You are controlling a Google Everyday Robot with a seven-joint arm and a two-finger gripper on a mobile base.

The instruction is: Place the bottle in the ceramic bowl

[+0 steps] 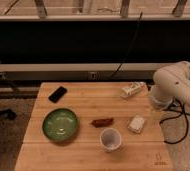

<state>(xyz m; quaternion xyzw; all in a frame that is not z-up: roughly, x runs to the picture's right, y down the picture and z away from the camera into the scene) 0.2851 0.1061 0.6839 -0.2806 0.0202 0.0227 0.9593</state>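
- My arm (180, 84) reaches in from the right side of the table (88, 102). It is white and thick, and most of it sits beyond the table's right edge.
- I can see two rounded housings on it. The smaller one is high up, well right of the table, and the larger one is lower and closer to the edge.
- The wrist (159, 100) turns downward over the table's right edge, alongside the far half of the top.
- The gripper (156, 115) hangs under the wrist and points down at the table's right edge, well above the surface.
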